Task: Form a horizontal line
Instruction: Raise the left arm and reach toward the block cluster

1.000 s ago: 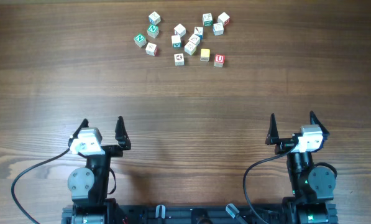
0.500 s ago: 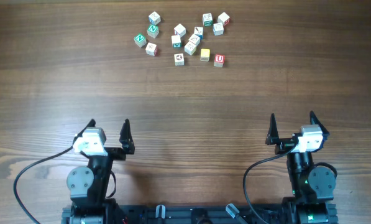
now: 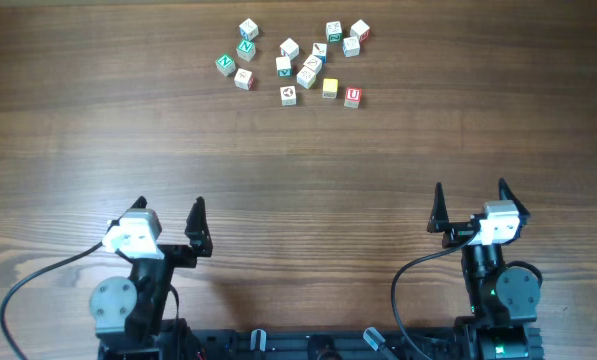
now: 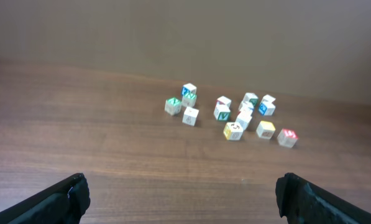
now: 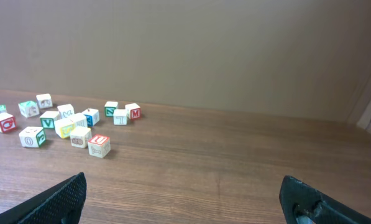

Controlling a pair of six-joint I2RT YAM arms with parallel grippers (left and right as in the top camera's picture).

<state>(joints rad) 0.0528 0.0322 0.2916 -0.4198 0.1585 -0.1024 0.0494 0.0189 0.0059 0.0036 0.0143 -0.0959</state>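
While both arms sit at the near edge of the wooden counter [image 3: 298,170], a loose scatter of alphabet cubes [image 3: 308,72] lies at the far middle, well apart from either tool. The cubes are not yet in a line; they form an uneven cluster, some touching, others a little apart.

Along the cluster's near side, a cube with a brownish picture [image 3: 288,95] lies to the left. The red U cube [image 3: 352,97] lies to the right. A yellow cube [image 3: 330,88] sits between them, slightly farther back and just beside the red U cube. A green N cube [image 3: 225,63] marks the cluster's left edge. Markings on the cubes packed in the middle are too small to read.

At near left, the left tool [image 3: 170,205] points toward the far side, its two dark fingers spread wide apart and holding nothing. At near right, the right tool [image 3: 470,190] stands the same way, fingers wide apart and empty.

Seen from the left wrist, the cubes lie ahead and a little to the right on bare wood. Seen from the right wrist, they lie far ahead on the left.
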